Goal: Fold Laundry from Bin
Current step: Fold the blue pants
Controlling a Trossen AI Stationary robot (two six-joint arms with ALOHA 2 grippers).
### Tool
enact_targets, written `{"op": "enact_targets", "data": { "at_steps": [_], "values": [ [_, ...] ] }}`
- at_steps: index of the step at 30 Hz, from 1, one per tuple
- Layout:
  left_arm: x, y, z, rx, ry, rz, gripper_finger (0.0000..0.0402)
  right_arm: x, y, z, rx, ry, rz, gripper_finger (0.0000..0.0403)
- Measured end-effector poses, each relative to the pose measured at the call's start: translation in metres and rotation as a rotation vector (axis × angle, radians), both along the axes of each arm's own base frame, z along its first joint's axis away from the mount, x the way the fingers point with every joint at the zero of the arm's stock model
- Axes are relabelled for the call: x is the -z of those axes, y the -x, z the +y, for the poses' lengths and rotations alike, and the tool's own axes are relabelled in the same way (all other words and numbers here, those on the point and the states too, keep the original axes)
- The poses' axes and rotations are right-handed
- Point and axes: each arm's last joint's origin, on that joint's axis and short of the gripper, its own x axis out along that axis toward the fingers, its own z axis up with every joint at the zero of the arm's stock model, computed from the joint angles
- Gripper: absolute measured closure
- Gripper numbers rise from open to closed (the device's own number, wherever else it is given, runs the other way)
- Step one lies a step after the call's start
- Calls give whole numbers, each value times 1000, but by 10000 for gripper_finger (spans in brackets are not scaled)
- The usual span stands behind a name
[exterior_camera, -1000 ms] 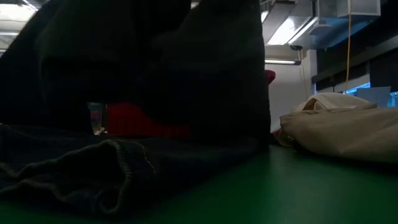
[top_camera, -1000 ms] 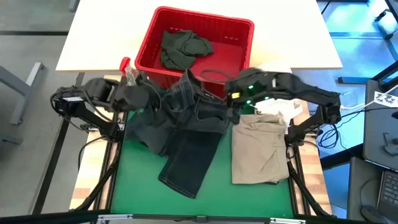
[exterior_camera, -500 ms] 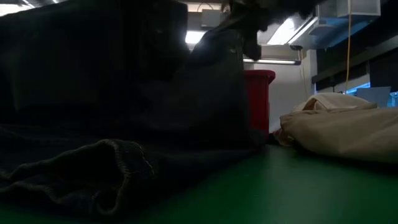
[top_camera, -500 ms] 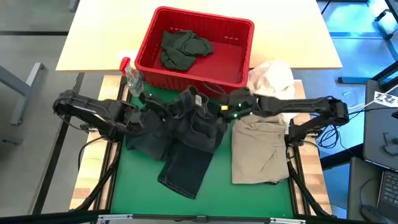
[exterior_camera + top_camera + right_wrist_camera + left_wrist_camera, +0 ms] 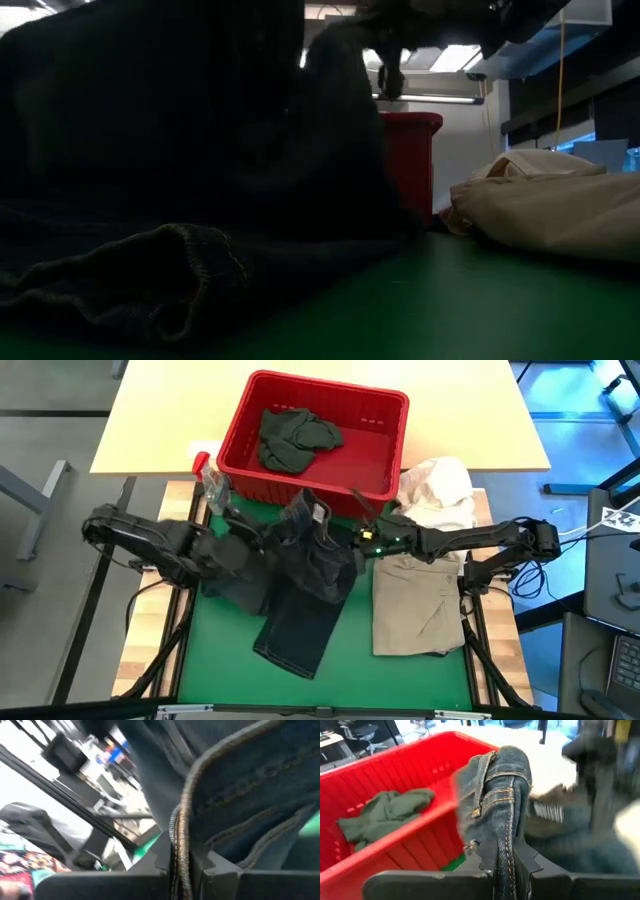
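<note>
A pair of dark blue jeans (image 5: pixel 300 575) hangs between my two grippers above the green mat (image 5: pixel 215 650). Its legs (image 5: pixel 295 635) lie on the mat and run toward the near edge. My left gripper (image 5: pixel 250 545) is shut on the jeans' left side, and my right gripper (image 5: pixel 352 540) is shut on their right side. The red bin (image 5: pixel 395 435) stands just beyond, with a green garment (image 5: pixel 293 438) lying on its floor. A folded khaki garment (image 5: pixel 415 605) lies on the mat at the right. My left gripper pinches a yellow-stitched seam of the jeans (image 5: pixel 506 862) between its two fingers, coming from the table's left, tipped slightly down. The waistband part (image 5: pixel 502 775) stands up above the fingers. My right gripper pinches a stitched edge of the jeans (image 5: pixel 179 855) between its two fingers, coming about level from the table's right. The cloth sags between the grippers, its legs on the mat.
A white cloth bundle (image 5: pixel 437 488) lies at the bin's right corner, beside the right arm. A small spray bottle with a red top (image 5: pixel 208 478) stands at the bin's left corner. The khaki garment (image 5: pixel 545 210) takes up the mat's right side.
Both grippers have come down toward the mat with the jeans, the right one farther, tipping toward level. The jeans' upper part has sunk and bunched lower in front of the bin; the legs have stayed on the mat. The white bundle now shows behind the right arm.
</note>
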Motion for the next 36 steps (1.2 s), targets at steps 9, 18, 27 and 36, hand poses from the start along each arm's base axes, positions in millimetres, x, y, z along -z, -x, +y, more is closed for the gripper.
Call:
{"op": "enact_targets", "data": {
  "at_steps": [9, 18, 27, 36],
  "values": [
    [53, -45, -23, 44, 1, -20, 383, -6, -2, -1, 43, 3, -75, 382],
    [95, -79, -37, 69, -1, 21, 383, -3, -2, -2, 68, -18, -37, 381],
    [119, -95, -38, 57, -30, 81, 383, 5, -1, -1, 61, -28, 38, 325],
    [114, -102, -38, 111, -6, 34, 383, 8, -6, 15, 172, 2, 40, 150]
  ]
}}
